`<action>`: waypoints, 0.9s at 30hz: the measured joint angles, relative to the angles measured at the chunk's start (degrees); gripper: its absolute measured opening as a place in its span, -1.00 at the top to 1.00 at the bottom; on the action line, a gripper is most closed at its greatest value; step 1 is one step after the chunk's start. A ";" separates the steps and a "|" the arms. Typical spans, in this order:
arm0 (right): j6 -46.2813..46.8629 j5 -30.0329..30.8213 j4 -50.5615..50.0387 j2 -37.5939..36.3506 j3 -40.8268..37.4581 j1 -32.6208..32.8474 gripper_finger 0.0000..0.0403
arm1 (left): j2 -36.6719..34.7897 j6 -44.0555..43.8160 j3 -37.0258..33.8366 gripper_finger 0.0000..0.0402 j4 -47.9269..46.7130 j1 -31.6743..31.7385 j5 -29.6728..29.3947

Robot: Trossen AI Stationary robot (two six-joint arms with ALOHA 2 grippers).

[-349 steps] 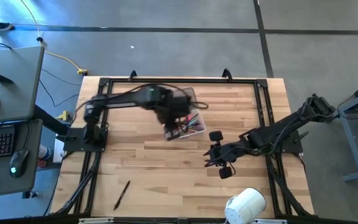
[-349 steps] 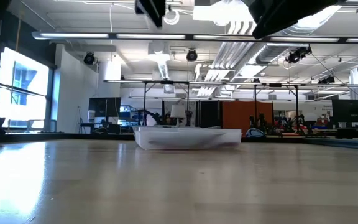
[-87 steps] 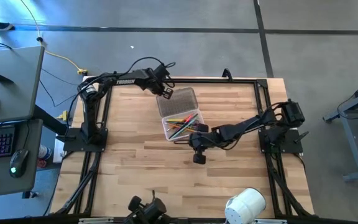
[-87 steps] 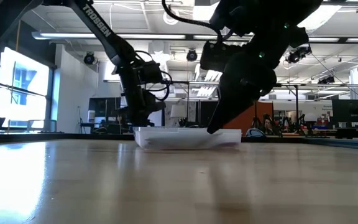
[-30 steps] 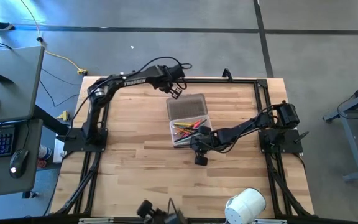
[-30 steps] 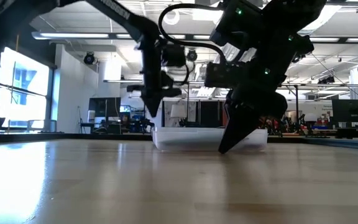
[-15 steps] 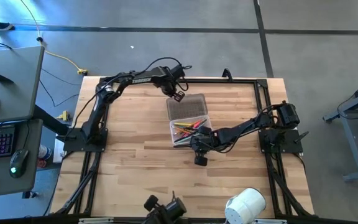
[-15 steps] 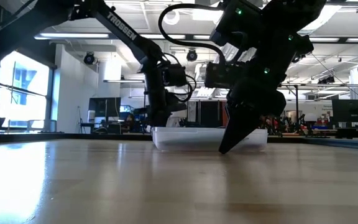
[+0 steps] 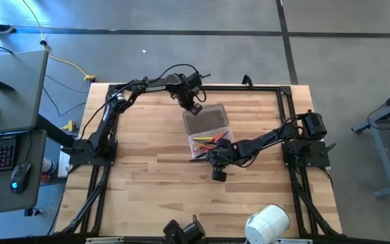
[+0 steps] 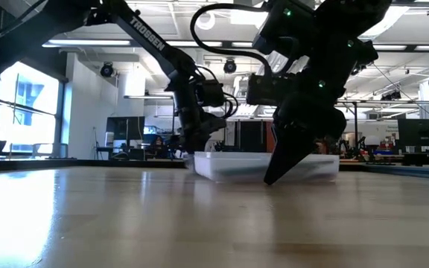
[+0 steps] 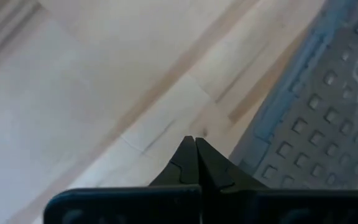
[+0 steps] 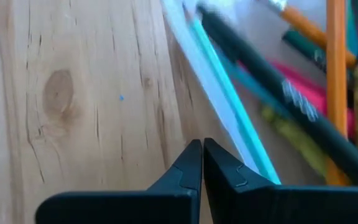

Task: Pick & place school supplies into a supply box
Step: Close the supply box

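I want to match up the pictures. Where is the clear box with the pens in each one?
High view: supply box at table centre, between the two hands.
Low view: the flat clear tray behind the right hand.
Left wrist view: only its ribbed lid shows.
Right wrist view: its rim and the pens inside.
Shared landmark: the wooden table.
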 joint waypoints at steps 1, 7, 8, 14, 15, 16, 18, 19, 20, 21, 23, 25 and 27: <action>0.00 0.15 -0.32 0.00 0.00 -0.02 1.00 | 0.00 -0.02 0.00 0.91 -0.05 -0.12 0.23; 0.24 0.28 -1.50 -0.04 0.04 -0.02 1.00 | -0.70 0.27 0.00 0.93 -0.27 -0.94 -0.05; 0.22 0.25 -1.57 -0.04 0.04 -0.04 1.00 | -1.15 0.47 0.00 0.94 -0.10 -1.22 0.12; 0.20 0.28 -1.80 -0.04 0.04 -0.04 1.00 | -4.35 0.86 0.00 0.91 -0.25 -2.35 0.21; 0.20 0.30 -1.89 -0.04 0.04 -0.04 1.00 | -4.99 0.86 0.00 0.89 -0.39 -2.66 0.05; 0.19 0.30 -1.93 -0.04 0.04 -0.04 1.00 | -5.58 0.84 0.00 0.88 -0.58 -3.07 -0.19; 0.18 0.30 -1.98 -0.04 0.04 -0.04 1.00 | -6.75 0.80 0.02 0.88 -0.74 -3.78 -0.52; 0.18 0.31 -1.98 -0.04 0.04 -0.04 1.00 | -7.23 0.77 0.02 0.90 -1.10 -4.16 -0.64; 0.18 0.31 -2.03 -0.04 0.04 -0.04 1.00 | -7.71 0.73 0.02 0.92 -1.31 -4.68 -0.98; 0.17 0.31 -2.06 -0.04 0.04 -0.04 1.00 | -8.18 0.67 0.02 0.94 -1.39 -5.27 -1.28; 0.17 0.28 -2.14 -0.04 0.04 -0.02 1.00 | -9.15 0.62 0.02 0.94 -1.41 -6.38 -1.55; 0.17 0.47 -2.20 -0.04 0.00 0.00 1.00 | -10.22 -0.51 0.05 0.94 -1.35 -7.56 -1.74; 0.17 0.79 -2.22 -0.04 0.00 0.01 1.00 | -11.25 -1.31 0.09 0.90 -1.44 -9.00 -3.04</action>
